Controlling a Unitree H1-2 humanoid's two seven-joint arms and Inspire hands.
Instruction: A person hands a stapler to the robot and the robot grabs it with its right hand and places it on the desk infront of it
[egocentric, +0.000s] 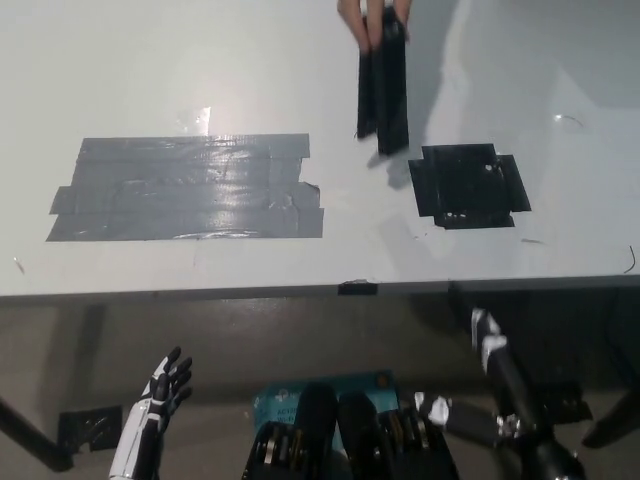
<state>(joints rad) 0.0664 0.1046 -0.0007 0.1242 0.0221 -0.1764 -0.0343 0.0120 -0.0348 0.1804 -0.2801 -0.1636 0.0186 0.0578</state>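
While a person's hand (372, 18) dangles the long black stapler (383, 92) upright over the tabletop's far edge, the black right hand (487, 335), state unclear, waits below the near edge, nearer to it than the open-fingered white left hand (168, 385).

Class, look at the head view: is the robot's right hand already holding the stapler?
No. The stapler hangs from a person's hand above the desk, while the black right arm is below the desk edge.
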